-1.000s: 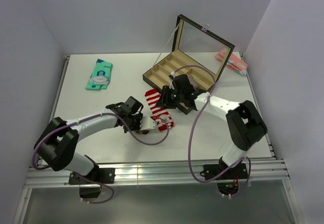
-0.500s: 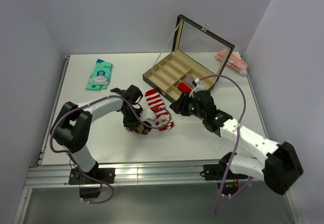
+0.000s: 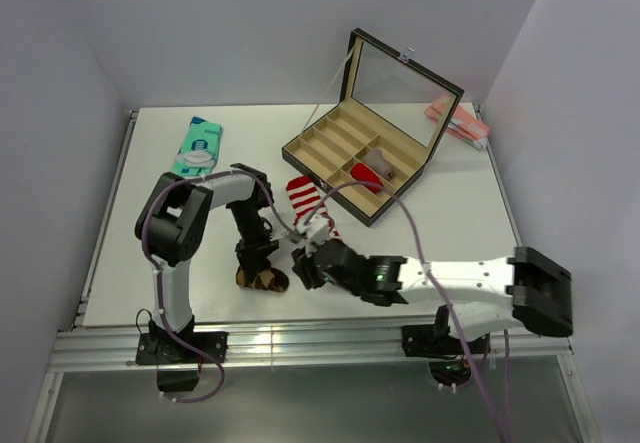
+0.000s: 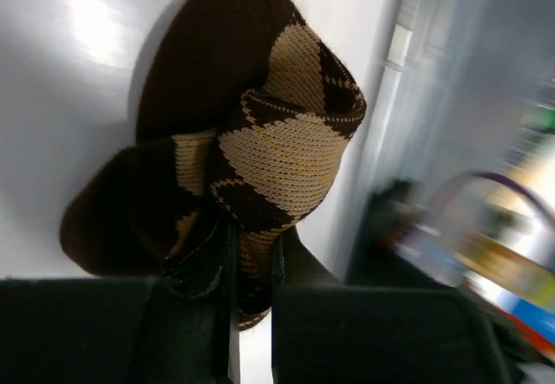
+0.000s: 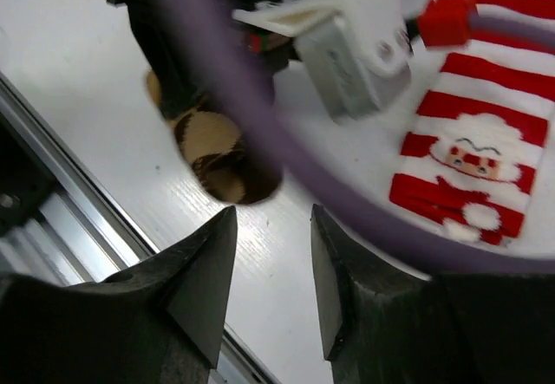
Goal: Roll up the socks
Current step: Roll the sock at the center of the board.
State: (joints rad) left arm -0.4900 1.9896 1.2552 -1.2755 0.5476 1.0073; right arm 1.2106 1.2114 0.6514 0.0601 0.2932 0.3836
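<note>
The brown argyle sock (image 3: 264, 281) lies bunched near the table's front edge, left of centre. My left gripper (image 3: 260, 261) comes down on it from above and is shut on a fold of it. The left wrist view shows the knit (image 4: 277, 150) pinched between the two fingers (image 4: 251, 241). The red-and-white striped Santa sock (image 3: 301, 195) lies flat just behind, with its face (image 5: 473, 154) in the right wrist view. My right gripper (image 3: 299, 269) hangs low just right of the brown sock (image 5: 217, 154), open (image 5: 271, 219) with nothing between its fingers.
An open compartment case (image 3: 340, 141) with a raised glass lid stands at the back centre-right, a plain red roll (image 3: 366, 173) in it. A teal packet (image 3: 197, 147) lies at the back left, a pink packet (image 3: 456, 121) at the back right. A purple cable (image 5: 286, 154) crosses the right wrist view.
My left gripper has dragged the brown sock toward the front edge. The right arm has swung away from the case, over the striped sock, down beside the brown sock.
</note>
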